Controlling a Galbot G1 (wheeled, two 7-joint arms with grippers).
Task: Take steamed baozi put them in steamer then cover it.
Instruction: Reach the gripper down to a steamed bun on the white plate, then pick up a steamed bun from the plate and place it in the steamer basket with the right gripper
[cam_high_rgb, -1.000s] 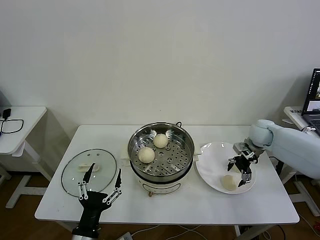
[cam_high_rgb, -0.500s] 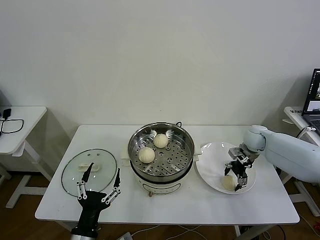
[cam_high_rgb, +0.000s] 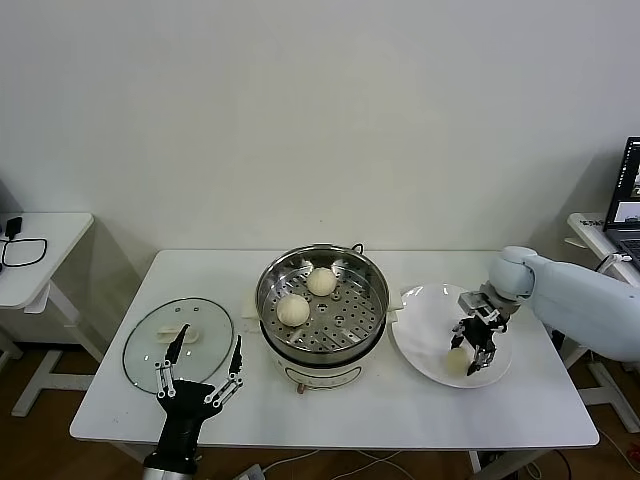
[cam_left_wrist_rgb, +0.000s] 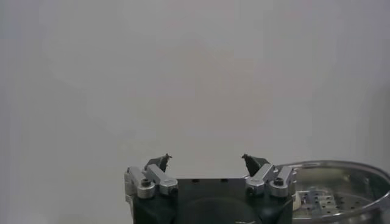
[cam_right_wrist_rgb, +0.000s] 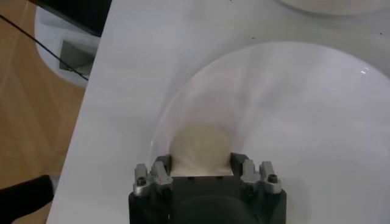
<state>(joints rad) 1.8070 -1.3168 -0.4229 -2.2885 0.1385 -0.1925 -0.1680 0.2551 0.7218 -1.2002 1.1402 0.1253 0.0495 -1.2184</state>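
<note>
Two cream-white baozi (cam_high_rgb: 293, 309) (cam_high_rgb: 321, 281) lie on the perforated tray of the steel steamer (cam_high_rgb: 268, 285) at the table's middle. To its right, one more baozi (cam_high_rgb: 457, 361) sits on the near part of a white plate (cam_high_rgb: 425, 310). My right gripper (cam_high_rgb: 472, 354) is down over this one, its fingers pressed against both sides. In the right wrist view the baozi (cam_right_wrist_rgb: 200, 146) fills the gap of the right gripper (cam_right_wrist_rgb: 201, 162) above the plate (cam_right_wrist_rgb: 292, 115). My left gripper (cam_high_rgb: 211, 338) stands open and empty at the front left, fingers up, and the left wrist view shows the same gripper (cam_left_wrist_rgb: 206, 158) beside the steamer (cam_left_wrist_rgb: 341, 179).
The glass lid (cam_high_rgb: 145, 340) with a cream handle lies flat on the table left of the steamer, just behind my left gripper. A small white side table (cam_high_rgb: 40, 240) stands off to the left, and a laptop (cam_high_rgb: 630, 190) on a stand off to the right.
My right gripper has come down over the baozi on the plate and its fingers have closed from wide open onto it. The left arm has not moved.
</note>
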